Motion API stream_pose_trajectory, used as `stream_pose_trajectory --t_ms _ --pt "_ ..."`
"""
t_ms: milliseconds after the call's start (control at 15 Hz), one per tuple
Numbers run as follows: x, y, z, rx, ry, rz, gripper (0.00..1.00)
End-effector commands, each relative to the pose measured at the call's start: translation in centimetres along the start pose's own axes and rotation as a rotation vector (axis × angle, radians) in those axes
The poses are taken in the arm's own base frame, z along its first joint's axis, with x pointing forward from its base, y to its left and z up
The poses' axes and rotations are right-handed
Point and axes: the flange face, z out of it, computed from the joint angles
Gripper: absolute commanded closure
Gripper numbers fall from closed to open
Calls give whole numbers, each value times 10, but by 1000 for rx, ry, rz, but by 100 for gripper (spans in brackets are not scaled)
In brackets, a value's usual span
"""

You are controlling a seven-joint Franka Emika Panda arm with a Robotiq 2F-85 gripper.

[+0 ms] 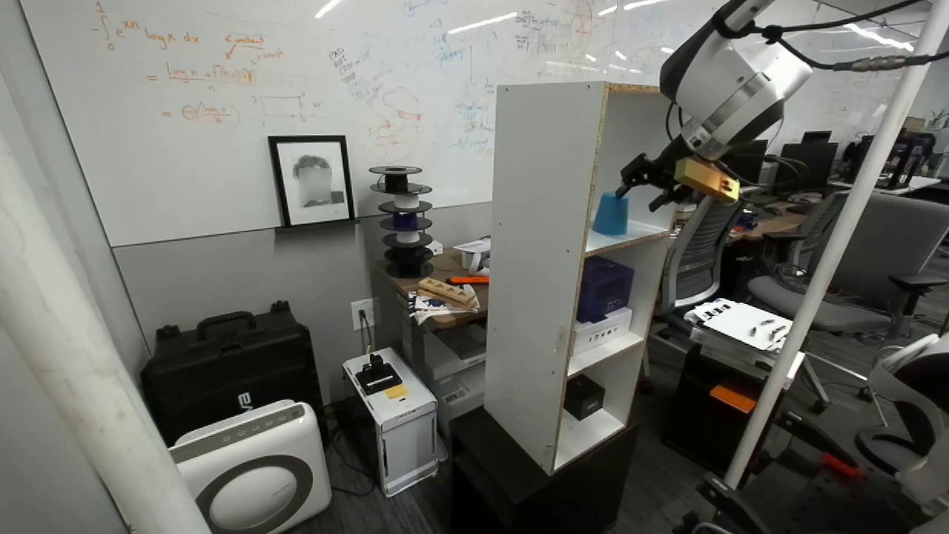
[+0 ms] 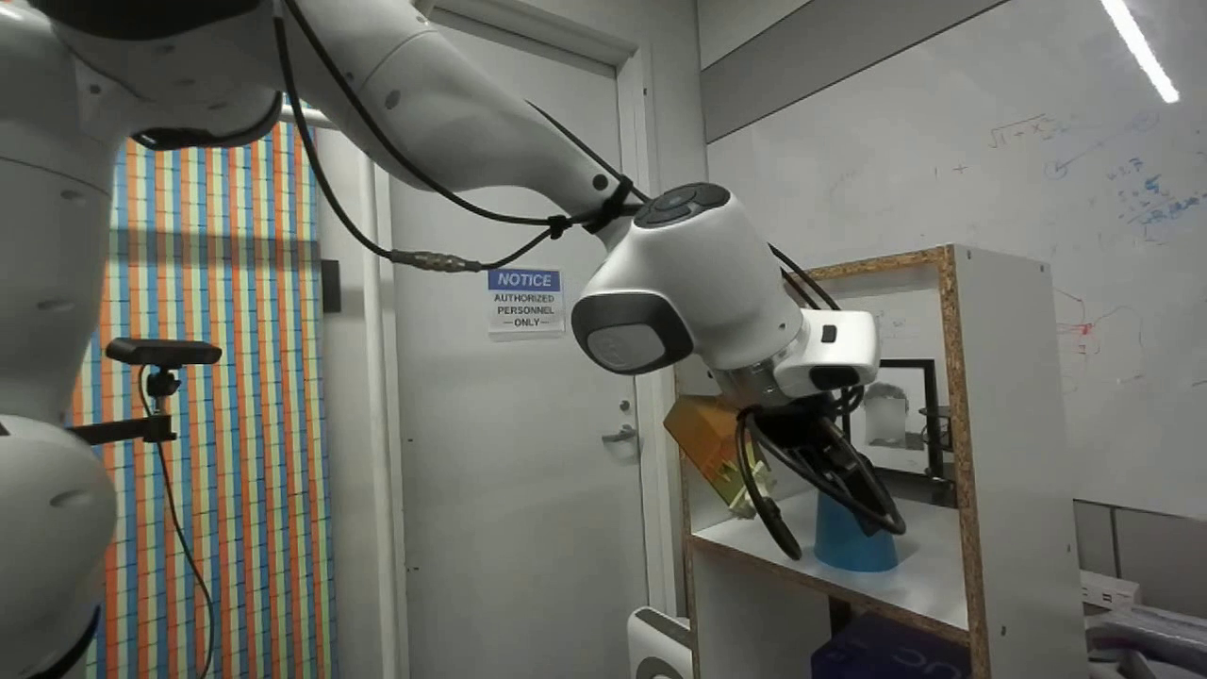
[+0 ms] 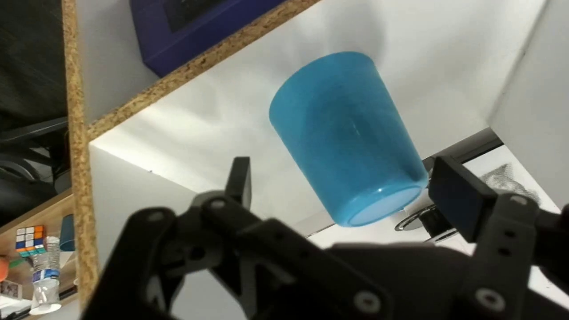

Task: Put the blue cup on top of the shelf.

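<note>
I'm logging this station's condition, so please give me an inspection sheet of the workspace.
Surface: top compartment floor of the white shelf, with raw chipboard edge.
Job's things: blue cup standing upside down there, not yet on the shelf's top.
Clutter: purple box above a white carton in the middle compartment; black box in the bottom one.
Pincer: open, jaws spread; the cup's base shows between them in the wrist view; contact unclear.
Cables: black cable strapped to the arm.
Surroundings: whiteboard, framed portrait, office chair, door with notice sign.
</note>
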Motion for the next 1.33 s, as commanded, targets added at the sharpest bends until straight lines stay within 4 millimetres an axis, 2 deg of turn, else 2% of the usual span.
stream_pose_trajectory --t_ms 0,267,333,400,533,600,867,1133,1267 --pt "17 -3 28 13 12 -8 0" --pt "21 -2 52 13 9 -12 0" --pt "20 -1 56 11 3 -15 25" --pt "20 0 59 6 -1 -28 27" --pt "20 3 59 -2 -1 -38 44" --pt "21 4 57 -4 3 -44 49" --pt "15 5 52 -7 8 -58 53" --pt "1 0 42 13 -8 -45 56" --pt "-12 -4 34 32 -20 -36 66"
